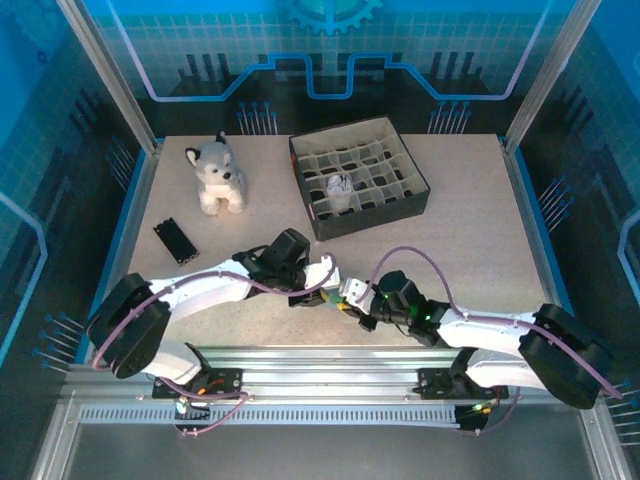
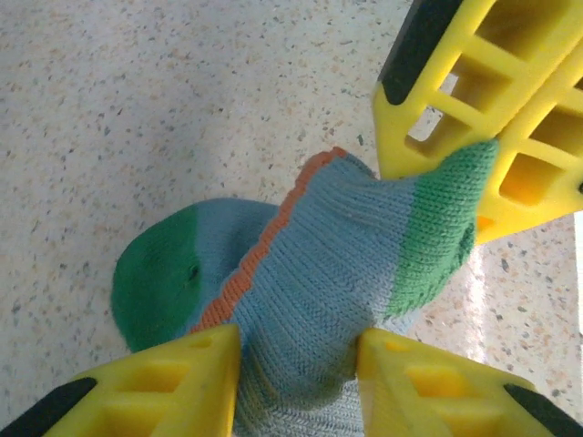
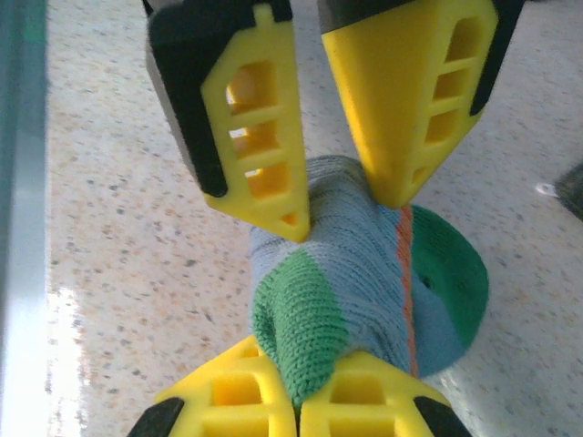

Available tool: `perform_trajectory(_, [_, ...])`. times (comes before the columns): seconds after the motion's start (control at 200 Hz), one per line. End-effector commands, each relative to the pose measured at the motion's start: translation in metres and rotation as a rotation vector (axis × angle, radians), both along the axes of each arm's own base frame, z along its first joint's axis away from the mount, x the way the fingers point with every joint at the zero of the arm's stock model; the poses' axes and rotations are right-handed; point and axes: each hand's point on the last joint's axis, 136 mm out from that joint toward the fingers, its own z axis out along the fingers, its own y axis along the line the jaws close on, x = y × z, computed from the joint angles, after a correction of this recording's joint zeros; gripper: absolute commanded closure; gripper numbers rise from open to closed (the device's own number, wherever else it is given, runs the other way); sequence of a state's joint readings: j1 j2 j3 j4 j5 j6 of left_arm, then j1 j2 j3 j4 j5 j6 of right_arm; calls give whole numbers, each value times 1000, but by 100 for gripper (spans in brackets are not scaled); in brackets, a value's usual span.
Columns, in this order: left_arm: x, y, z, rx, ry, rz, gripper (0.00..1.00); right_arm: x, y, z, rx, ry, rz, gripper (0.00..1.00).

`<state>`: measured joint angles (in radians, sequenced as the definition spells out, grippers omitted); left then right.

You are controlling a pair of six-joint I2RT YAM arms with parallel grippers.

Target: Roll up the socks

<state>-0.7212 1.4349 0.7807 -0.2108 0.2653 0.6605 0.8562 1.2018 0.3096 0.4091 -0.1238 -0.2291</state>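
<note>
The grey-blue sock [image 2: 319, 273] is held bunched above the speckled table, with a green end, an orange-red band and a second green patch. My left gripper [image 2: 296, 350] is open around its blue middle, one yellow finger [image 2: 173, 382] on each side. My right gripper [image 3: 296, 382] is shut on the sock [image 3: 364, 273], pinching its green end, and its fingers [image 2: 474, 100] show at the upper right of the left wrist view. In the top view the left gripper [image 1: 318, 290] and right gripper [image 1: 352, 298] meet near the table's front middle. A white bundle [image 1: 340, 185] sits in one cell of the divided box.
A dark divided box [image 1: 400, 205] stands at the back centre-right. The plush husky [image 1: 218, 178] sits at the back left, with a small black object [image 1: 174, 240] in front of it. A metal rail [image 1: 330, 355] runs along the near edge.
</note>
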Motion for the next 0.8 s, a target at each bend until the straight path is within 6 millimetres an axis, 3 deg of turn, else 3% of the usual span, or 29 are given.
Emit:
perform_trajectory(0.0, [-8, -17, 33, -133, -43, -2, 62, -11, 1, -18, -56, 143, 46, 100])
perform_trajectory(0.245, [-30, 0, 31, -217, -9, 66, 58, -17, 9, -33, -126, 292, 87, 100])
perform_trajectory(0.54, [-38, 9, 48, -237, -79, 40, 52, -18, 12, -46, -177, 394, 79, 100])
perform_trajectory(0.65, [-46, 19, 49, -148, -117, -37, 55, -21, 13, -47, -188, 449, 79, 100])
perform_trajectory(0.795, [-44, 36, 42, 20, -316, -121, 58, -19, 16, -43, -205, 543, 62, 100])
